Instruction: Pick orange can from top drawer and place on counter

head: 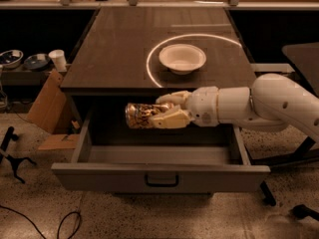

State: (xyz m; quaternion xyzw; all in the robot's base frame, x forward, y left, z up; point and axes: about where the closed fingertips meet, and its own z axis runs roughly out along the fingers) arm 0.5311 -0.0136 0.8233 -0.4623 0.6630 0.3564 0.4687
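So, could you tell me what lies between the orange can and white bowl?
Camera view: besides the gripper's upper jaw, only bare counter crossed by the light ring. The gripper holds the orange can above the open top drawer.

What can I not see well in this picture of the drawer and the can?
1. Camera view: right end of the can, covered by the pincer, which grips it sideways over the open drawer.
2. Camera view: rear of the drawer, dark under the counter.
3. Camera view: base of the arm, cut off by the right edge.
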